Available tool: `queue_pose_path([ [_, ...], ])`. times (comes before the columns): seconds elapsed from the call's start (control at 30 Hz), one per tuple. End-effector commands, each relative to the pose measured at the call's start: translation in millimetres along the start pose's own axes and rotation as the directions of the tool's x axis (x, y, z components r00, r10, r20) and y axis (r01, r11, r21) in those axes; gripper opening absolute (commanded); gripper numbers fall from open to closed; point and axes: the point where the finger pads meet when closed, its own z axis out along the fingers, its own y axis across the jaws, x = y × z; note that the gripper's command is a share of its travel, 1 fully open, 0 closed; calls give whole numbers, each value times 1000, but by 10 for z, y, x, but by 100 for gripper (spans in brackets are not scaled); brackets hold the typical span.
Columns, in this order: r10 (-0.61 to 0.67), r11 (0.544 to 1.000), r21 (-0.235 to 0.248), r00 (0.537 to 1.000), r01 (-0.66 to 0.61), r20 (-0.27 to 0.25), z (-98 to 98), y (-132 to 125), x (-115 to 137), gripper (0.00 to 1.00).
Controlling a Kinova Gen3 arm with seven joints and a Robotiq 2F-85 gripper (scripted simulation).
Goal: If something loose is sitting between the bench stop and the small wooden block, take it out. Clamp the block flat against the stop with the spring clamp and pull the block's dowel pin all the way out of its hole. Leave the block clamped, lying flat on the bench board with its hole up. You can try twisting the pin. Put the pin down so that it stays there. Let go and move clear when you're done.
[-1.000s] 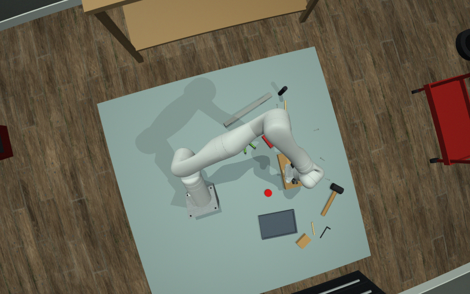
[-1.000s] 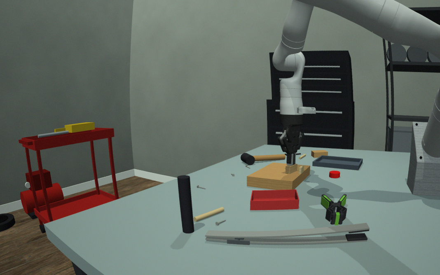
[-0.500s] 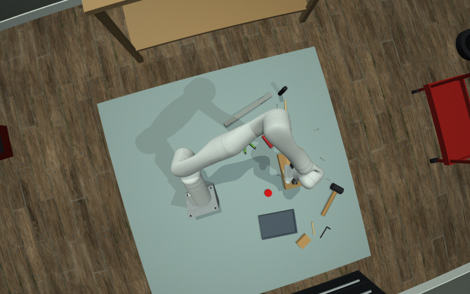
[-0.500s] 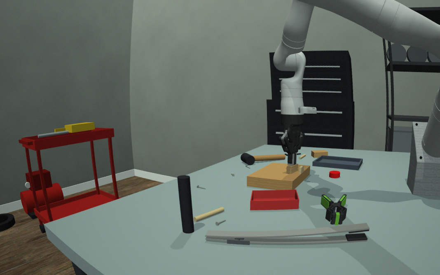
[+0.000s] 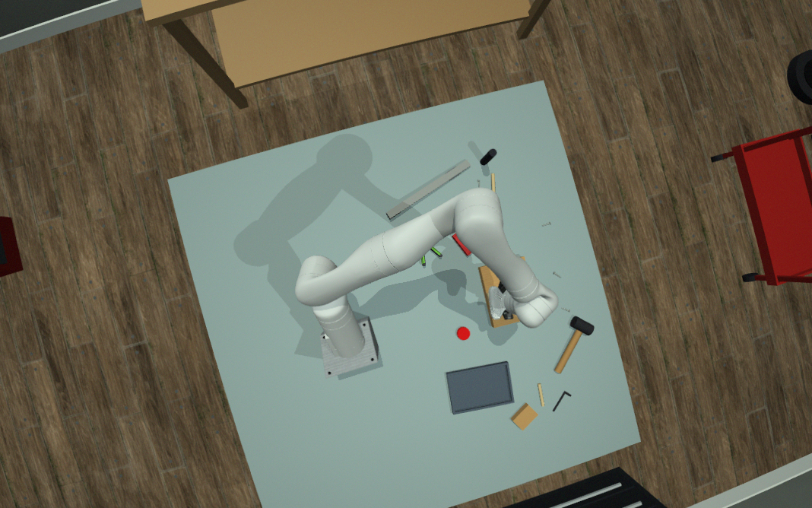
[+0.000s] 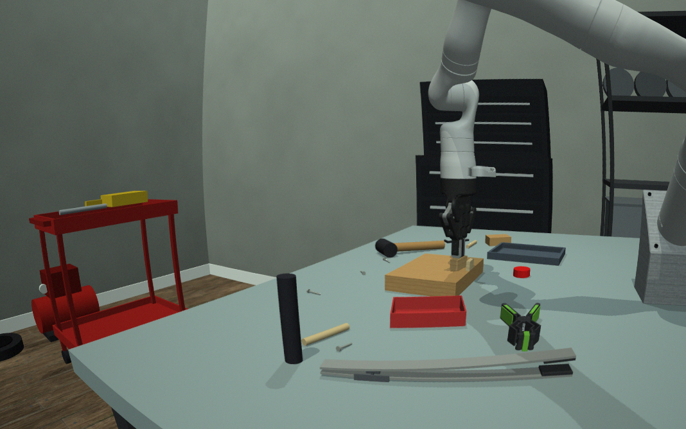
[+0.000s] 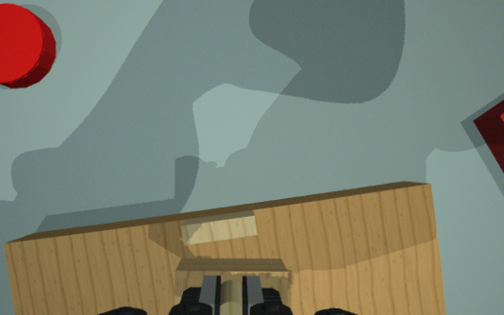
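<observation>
Block (image 6: 457, 264) (image 7: 231, 265) tan, squared; dowel pin (image 7: 231, 294) pale, rounded.

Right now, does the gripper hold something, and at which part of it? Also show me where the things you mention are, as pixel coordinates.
Yes: the gripper (image 6: 458, 252) (image 7: 231, 300) is closed on the dowel pin (image 7: 231, 298), at the part standing above the small wooden block (image 6: 457, 263) (image 7: 186, 279).

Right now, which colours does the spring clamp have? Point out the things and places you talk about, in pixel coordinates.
The spring clamp (image 5: 436, 252) (image 6: 523, 331) is black and bright green; exterior view shows it best.
</observation>
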Motion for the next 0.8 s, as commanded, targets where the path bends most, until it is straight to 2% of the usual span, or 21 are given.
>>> queue_pose_path([
  [0.0,-20,1000,6,1000,20,8,-23,-25,-4,10],
  [0.77,-110,994,7,994,110,9,-24,-68,63,10],
])
